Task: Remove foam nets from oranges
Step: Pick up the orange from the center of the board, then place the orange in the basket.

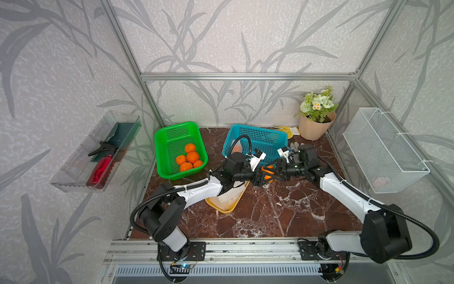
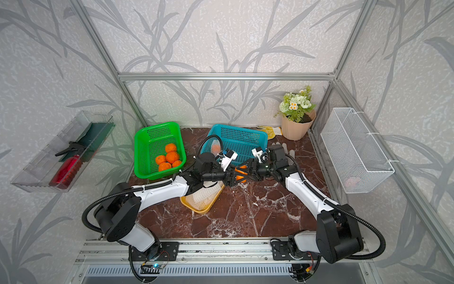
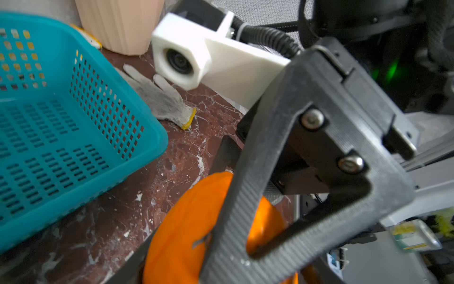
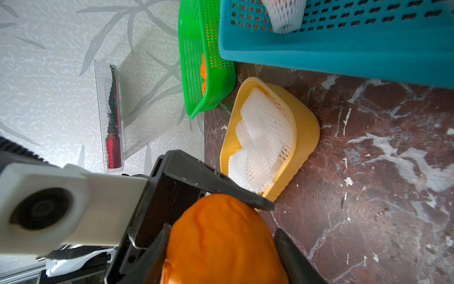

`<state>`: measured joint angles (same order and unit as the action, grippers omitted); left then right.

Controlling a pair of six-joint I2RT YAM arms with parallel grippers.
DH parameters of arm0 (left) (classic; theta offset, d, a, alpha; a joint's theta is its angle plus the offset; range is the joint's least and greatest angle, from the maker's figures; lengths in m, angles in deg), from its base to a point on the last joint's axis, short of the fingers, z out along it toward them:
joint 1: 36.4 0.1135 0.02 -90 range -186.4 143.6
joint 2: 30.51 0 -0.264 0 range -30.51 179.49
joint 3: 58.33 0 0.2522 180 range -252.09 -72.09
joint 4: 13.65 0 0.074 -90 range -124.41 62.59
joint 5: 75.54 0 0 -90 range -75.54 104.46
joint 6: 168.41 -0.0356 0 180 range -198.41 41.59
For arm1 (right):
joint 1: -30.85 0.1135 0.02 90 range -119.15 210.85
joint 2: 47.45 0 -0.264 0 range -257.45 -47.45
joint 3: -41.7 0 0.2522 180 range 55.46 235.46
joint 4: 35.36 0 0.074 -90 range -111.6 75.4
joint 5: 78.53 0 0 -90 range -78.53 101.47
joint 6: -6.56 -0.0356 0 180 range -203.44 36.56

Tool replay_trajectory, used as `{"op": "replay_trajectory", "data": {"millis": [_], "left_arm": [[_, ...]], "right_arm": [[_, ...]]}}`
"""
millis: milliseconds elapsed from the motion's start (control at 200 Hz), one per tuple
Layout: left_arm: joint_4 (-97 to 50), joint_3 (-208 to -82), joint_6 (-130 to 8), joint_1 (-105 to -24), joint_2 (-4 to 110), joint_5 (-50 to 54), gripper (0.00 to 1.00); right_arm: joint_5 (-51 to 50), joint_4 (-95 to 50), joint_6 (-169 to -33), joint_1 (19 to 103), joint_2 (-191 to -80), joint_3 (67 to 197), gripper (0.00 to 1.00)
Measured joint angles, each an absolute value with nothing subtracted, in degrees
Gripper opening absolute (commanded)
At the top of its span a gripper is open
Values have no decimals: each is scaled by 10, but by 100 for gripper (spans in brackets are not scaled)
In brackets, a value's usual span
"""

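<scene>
A bare orange (image 1: pixel 266 169) hangs just above the middle of the bench (image 1: pixel 282 209), its net already off. The right end effector (image 1: pixel 271 175) points in from 3 o'clock and pinches the fruit between its two fingers. The left end effector (image 1: pixel 263 177) points in from 9 o'clock, tip to tip with it, its jaws straddling the same fruit. One finger lies against the peel, but whether it has clamped cannot be told.

This looks like a handover. The green basket (image 1: pixel 162 157), holding five loose oranges (image 1: pixel 192 156), sits at 10 o'clock from the fruit, on the left arm's side, so that arm is the nearer carrier. The fruit is round, with no long axis to respect.

Shed foam nets (image 4: pixel 265 137) lie in the yellow tray (image 4: pixel 307 127) at 8 o'clock. A netted orange (image 1: pixel 237 147) waits in the blue basket (image 1: pixel 265 137) at 11 o'clock.
</scene>
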<state>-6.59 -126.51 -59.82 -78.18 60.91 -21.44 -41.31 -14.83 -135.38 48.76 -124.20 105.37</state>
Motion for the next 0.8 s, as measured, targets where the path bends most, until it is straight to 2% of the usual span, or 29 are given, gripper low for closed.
{"op": "replay_trajectory", "data": {"millis": [90,165,255,480,560,665,800], "left_arm": [[-95,-1280,-598,-779,609,-215,41],[-115,-1285,-598,-775,604,-206,40],[-166,-1285,-601,-753,586,-180,40],[-364,-1288,-629,-650,452,-85,40],[-450,-1321,-644,-594,424,-47,44],[-556,-1405,-672,-508,451,11,42],[-639,-1505,-698,-394,545,83,42]], "right_arm": [[-413,-158,-1365,487,-1242,1054,70],[-413,-158,-1367,488,-1242,1057,83],[-403,-124,-1357,489,-1243,1082,88],[-307,-12,-1299,491,-1276,1230,92],[-276,28,-1279,494,-1322,1289,93],[-221,117,-1231,507,-1431,1404,93],[-146,224,-1168,532,-1580,1565,93]]}}
